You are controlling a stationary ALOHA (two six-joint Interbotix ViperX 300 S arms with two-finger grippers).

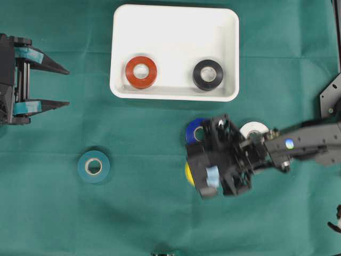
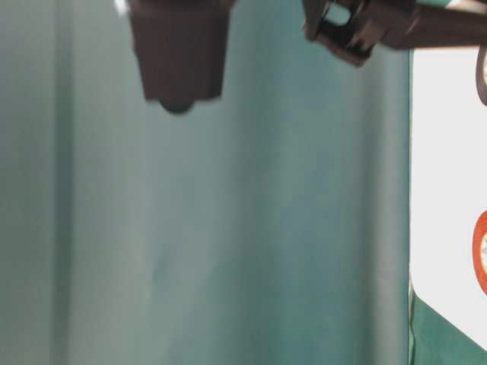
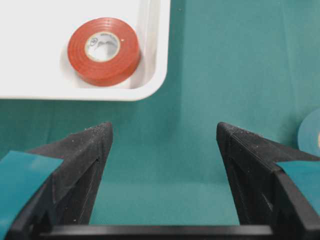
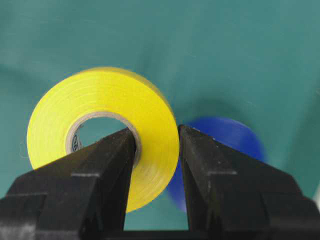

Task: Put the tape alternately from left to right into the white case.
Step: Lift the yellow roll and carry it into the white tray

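We see our right gripper (image 4: 156, 145) clamped on the yellow tape roll (image 4: 100, 125), one jaw through its core and one outside the wall, below the white case (image 1: 175, 52), while our left gripper (image 3: 163, 145) stands wide open and empty over the cloth.

Light is even and fairly bright from above. In the overhead view the white case (image 1: 175, 32) is nearly blown out, with a soft shadow along its lower rim, and the teal roll (image 1: 94, 166) casts a faint dark halo on the green cloth (image 1: 133, 213). The table-level view is soft throughout; dark arm parts at its top are blurred. In the right wrist view the yellow roll (image 4: 102, 132) is slightly smeared and the blue roll (image 4: 225, 145) behind it is out of focus. The left wrist view is sharp at the red roll (image 3: 103, 51).
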